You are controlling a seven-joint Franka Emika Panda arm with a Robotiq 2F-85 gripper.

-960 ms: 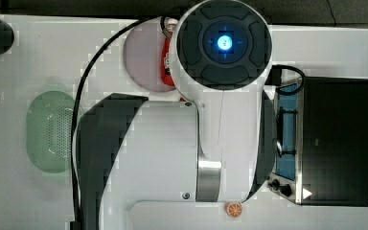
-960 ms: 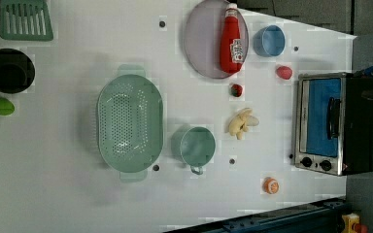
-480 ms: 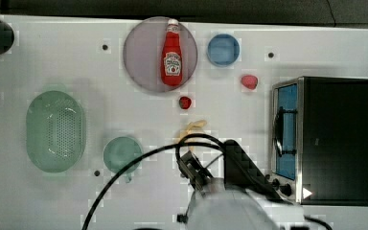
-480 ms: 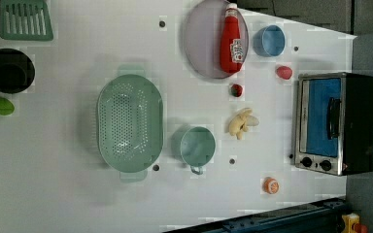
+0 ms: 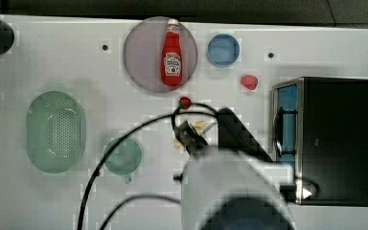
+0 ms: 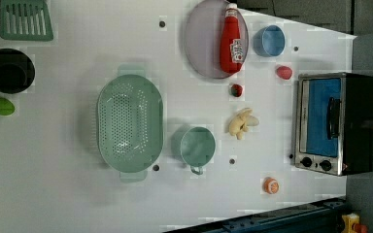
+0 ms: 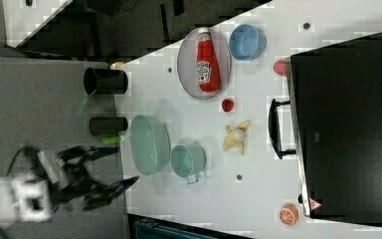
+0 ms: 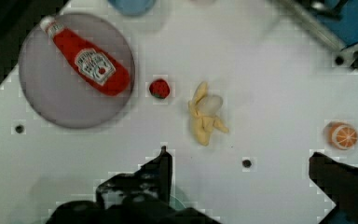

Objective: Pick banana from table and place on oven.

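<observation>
The banana [image 8: 205, 116], pale cream-yellow and partly peeled, lies on the white table [image 8: 270, 93] just ahead of my gripper [image 8: 239, 156]. The gripper is open, its dark fingers [image 8: 161, 168] spread wide with nothing between them. In the top view my arm [image 5: 235, 191] comes in from the bottom edge and covers part of the banana [image 5: 199, 125]. The banana [image 6: 242, 124] lies left of the oven [image 6: 335, 124] in the left view. The oven's black top [image 7: 348, 124] is bare in the right view, where the banana [image 7: 236, 135] lies beside the door handle.
A ketchup bottle [image 5: 172, 52] lies on a grey plate [image 5: 143, 57]. Near the banana are a strawberry [image 5: 185, 102] and a green cup [image 5: 122, 155]. A blue bowl, an orange slice and a green colander [image 5: 56, 132] sit further off.
In the top view my arm swung from covering the table's middle down to the bottom edge, then came back up over the banana. Nothing on the table has moved.
</observation>
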